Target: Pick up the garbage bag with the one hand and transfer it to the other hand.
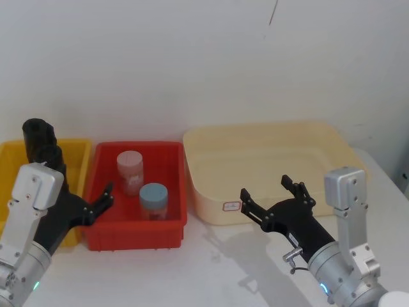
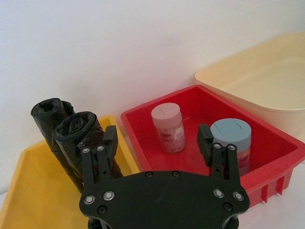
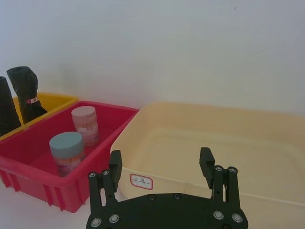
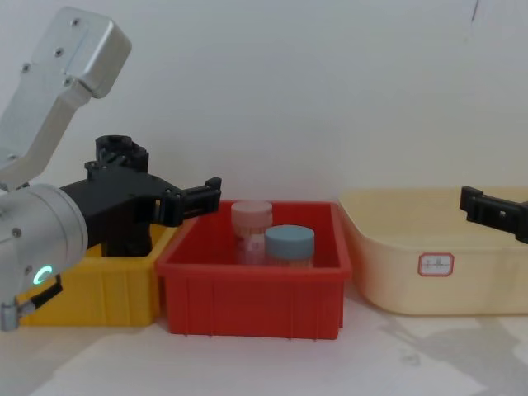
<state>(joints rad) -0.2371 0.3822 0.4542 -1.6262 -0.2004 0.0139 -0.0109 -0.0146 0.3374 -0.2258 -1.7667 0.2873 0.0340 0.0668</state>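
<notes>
Two black rolls stand in the yellow bin. The garbage bag is the rear, taller roll, and it carries a small red mark. A second black roll stands just in front of it. My left gripper is open and empty. It hovers at the front of the yellow and red bins, short of the rolls, with one finger close to the nearer roll. My right gripper is open and empty in front of the cream bin.
The red bin holds a pink-lidded jar and a blue-lidded jar. A large cream bin with a small label stands to the right. A white wall rises behind the bins. White tabletop lies in front of them.
</notes>
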